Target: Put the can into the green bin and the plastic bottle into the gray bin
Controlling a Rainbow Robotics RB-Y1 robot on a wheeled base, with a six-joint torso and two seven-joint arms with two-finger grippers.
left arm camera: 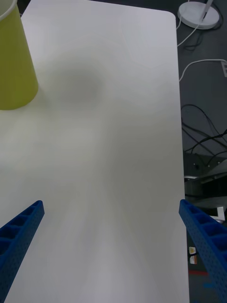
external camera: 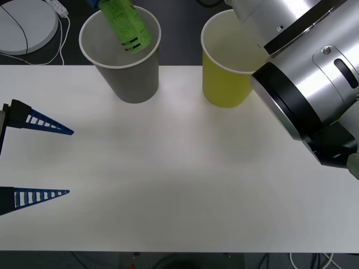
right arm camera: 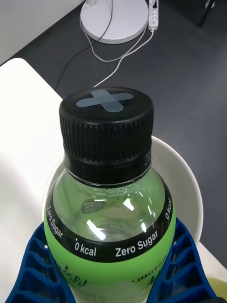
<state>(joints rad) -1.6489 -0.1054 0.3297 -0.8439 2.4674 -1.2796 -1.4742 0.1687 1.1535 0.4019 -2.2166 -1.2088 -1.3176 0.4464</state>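
One plastic bottle (right arm camera: pixel 111 208), light, slick, clamped at its label by my right gripper (right arm camera: pixel 111 279) | over gray bin (external camera: pixel 132 78), 11 o'clock | left gripper (external camera: pixel 61 162) spread, idle.

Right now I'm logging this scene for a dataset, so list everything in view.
plastic bottle: one, bright green with a black cap, tilted over the gray bin's mouth, gripped by blue fingers
gray bin: one, gray with white rim, table's far side
green bin: one, yellow-green, beside the gray bin on its right
table: one, white
round base: one, white, with cables, on the floor beyond the table
left gripper: blue fingers open, above the table's left side
right gripper: blue fingers clasping the bottle
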